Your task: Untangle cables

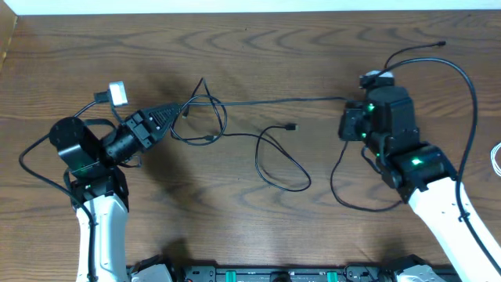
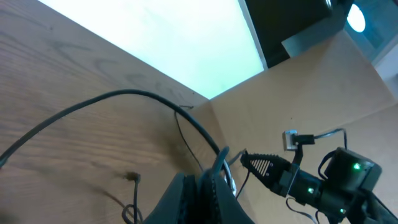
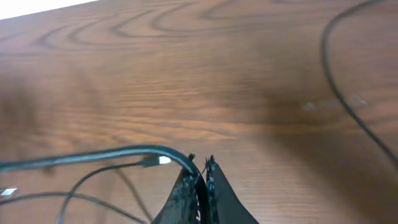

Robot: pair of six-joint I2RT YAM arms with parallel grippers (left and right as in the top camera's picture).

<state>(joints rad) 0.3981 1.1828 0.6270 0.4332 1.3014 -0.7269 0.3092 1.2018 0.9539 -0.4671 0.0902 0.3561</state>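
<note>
Currently | left gripper clamped on cables at knot, left-centre of table | right gripper clamped on strand stretched right | cords likely light, limp, slippery | best gripped beside crossings or near plug

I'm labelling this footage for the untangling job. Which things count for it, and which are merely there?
Job: black cables; left end effector and right end effector, both shut on them; perhaps the white cord at the right edge.
Merely there: thicker arm cords; wooden table.
</note>
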